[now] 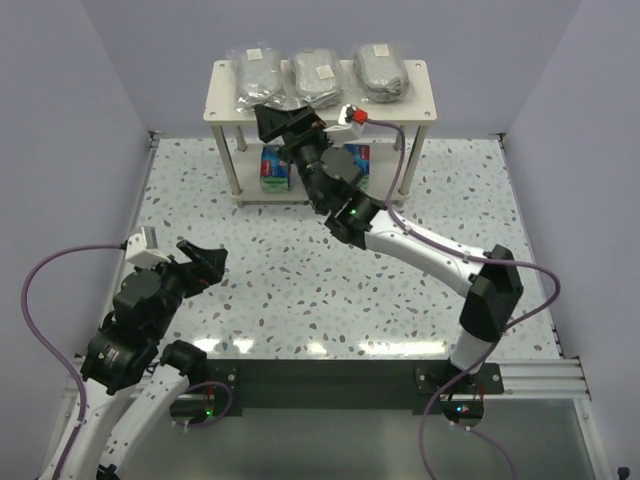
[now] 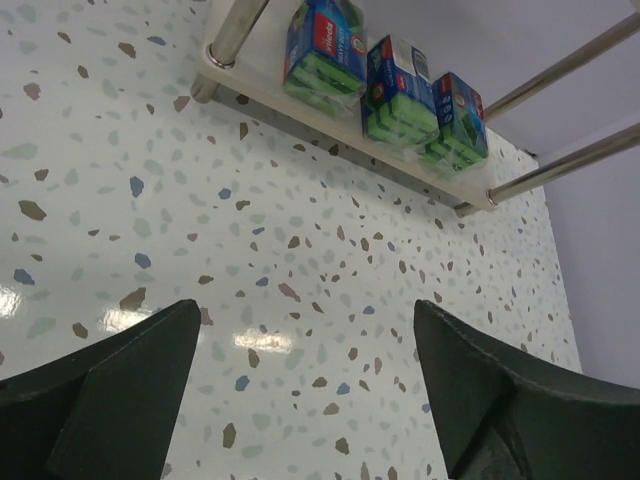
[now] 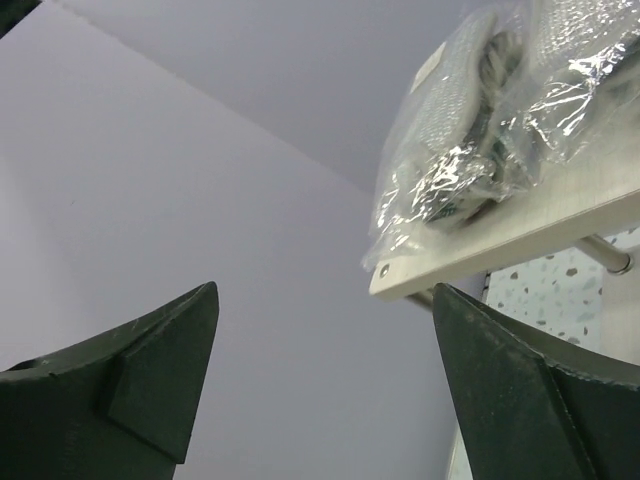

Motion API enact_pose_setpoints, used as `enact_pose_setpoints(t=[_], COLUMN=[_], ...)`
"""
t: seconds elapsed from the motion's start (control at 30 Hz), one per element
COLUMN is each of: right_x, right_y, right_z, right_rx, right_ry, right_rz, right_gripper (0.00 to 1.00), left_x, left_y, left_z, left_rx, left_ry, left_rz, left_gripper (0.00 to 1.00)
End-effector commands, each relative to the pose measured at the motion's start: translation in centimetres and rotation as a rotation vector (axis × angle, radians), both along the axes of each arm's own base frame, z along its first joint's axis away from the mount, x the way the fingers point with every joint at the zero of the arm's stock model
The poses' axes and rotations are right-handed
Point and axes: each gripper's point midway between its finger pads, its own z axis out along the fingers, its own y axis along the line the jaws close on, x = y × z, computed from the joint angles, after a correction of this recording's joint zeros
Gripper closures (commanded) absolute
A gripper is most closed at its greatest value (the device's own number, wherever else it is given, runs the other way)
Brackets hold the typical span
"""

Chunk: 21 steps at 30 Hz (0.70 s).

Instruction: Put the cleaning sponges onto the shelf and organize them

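Shows grey bundles [image 1: 318,72] atop the shelf [image 1: 222,82], printed packs [image 2: 400,90] on its lower tier. Has right gripper [image 1: 285,118] at the shelf front, left gripper [image 1: 200,258] well short, both open, empty. Likely light, squashy; best pinched mid-body.

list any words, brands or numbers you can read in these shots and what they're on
"vileda": red logo on the leftmost printed pack, on the lower tier of the shelf, left wrist view; faint but legible.
Middle pack and right pack: red marks and fine print, too blurred to read.
White labels on the wrapped grey bundles, top view: too small to read.
No other text is readable.
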Motion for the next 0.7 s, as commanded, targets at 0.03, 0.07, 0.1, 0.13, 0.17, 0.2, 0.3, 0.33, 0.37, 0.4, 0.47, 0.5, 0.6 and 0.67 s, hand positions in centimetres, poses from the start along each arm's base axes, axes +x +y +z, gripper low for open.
enact_pose_setpoints(t=[0.03,0.07,0.1,0.13,0.17,0.2,0.3,0.33,0.37,0.4,0.47,0.5,0.6,0.67], right_x=[-6.0,-7.0,-8.3,-8.6,-9.4,-10.1,-12.3,-13.1,-13.6,-13.8,-15.1,-15.6,-17.0,-17.6], right_y=[-2.1,-1.7,-2.5,-2.6,-2.4,-2.7,-5.0,-6.4,-7.5,-8.6,-11.1,-12.1,-15.1,-17.0], right_z=[3.8,2.4,2.6,0.1,-2.6,-3.7,-8.6,-10.2,-12.3,-13.3,-15.1,-16.2,-16.1,-17.1], right_rx=[-0.028,-0.089,-0.122,-0.196,-0.296,-0.341,-0.492,-0.544,-0.6,-0.631,-0.689,-0.712,-0.732,-0.77], right_ry=[-0.108,-0.094,-0.104,-0.061,-0.015,-0.008,0.051,0.056,0.115,0.142,0.175,0.197,0.199,0.234], right_rz=[0.176,0.229,0.261,0.273,0.323,0.349,0.383,0.384,0.38,0.357,0.347,0.336,0.304,0.274], right_gripper=[0.04,0.01,0.01,0.01,0.01,0.01,0.01,0.01,0.01,0.01,0.01,0.01,0.01,0.01], left_x=[0.4,0.4,0.7,0.7,0.8,1.2,1.7,1.7,1.8,2.1,2.4,2.6,3.0,3.2], left_y=[-0.4,-0.6,-0.9,-1.2,-1.5,-1.9,-3.0,-3.5,-3.8,-4.1,-4.7,-4.8,-5.3,-5.7], left_z=[2.4,2.5,2.8,2.9,3.0,3.0,3.0,3.0,3.0,3.0,3.1,3.0,3.0,3.1], left_rx=[-0.012,-0.006,-0.009,-0.008,0.001,-0.002,-0.002,-0.008,-0.006,-0.006,-0.006,-0.003,0.002,-0.001], left_ry=[-0.071,-0.079,-0.089,-0.097,-0.106,-0.116,-0.141,-0.148,-0.15,-0.158,-0.168,-0.168,-0.17,-0.174], left_rz=[-0.023,-0.035,-0.044,-0.064,-0.081,-0.094,-0.15,-0.173,-0.188,-0.2,-0.224,-0.231,-0.25,-0.261], left_gripper=[0.0,0.0,0.0,0.0,0.0,0.0,0.0,0.0,0.0,0.0,0.0,0.0,0.0,0.0])
